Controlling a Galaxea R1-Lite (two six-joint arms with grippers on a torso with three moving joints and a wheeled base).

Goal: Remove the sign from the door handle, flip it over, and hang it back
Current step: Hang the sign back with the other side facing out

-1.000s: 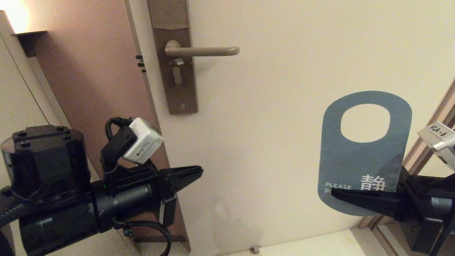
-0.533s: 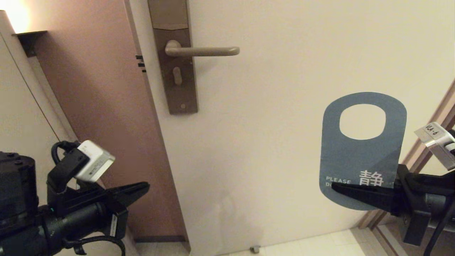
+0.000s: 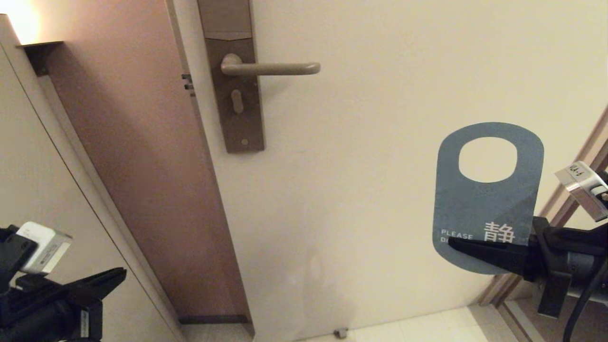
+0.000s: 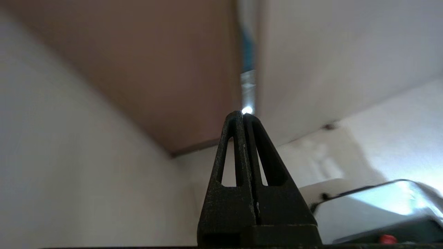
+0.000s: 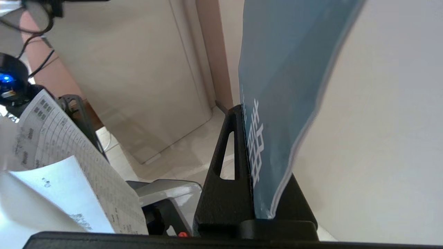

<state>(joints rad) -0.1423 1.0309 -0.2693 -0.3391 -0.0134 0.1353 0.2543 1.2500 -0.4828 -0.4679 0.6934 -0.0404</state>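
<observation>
The teal-blue sign (image 3: 484, 204) stands upright at the right of the head view, oval hole on top, white "PLEASE" lettering facing me. My right gripper (image 3: 453, 244) is shut on its lower end; in the right wrist view the sign (image 5: 287, 86) rises from between the black fingers (image 5: 225, 166). The door handle (image 3: 270, 68) juts bare from its brown lock plate (image 3: 236, 90) at the upper left of the cream door, far from the sign. My left gripper (image 3: 118, 274) sits low at the bottom left, shut on nothing, its fingertips (image 4: 238, 117) pressed together.
The cream door (image 3: 380, 142) fills the middle, with a reddish-brown door edge (image 3: 142, 166) left of it. A pale wall panel (image 3: 42, 190) lies at the far left, a wooden frame (image 3: 579, 166) at the right, tiled floor (image 3: 427, 327) below.
My left arm has dropped down and to the left, away from the door. The right gripper has shifted the sign slightly and stays shut on it.
</observation>
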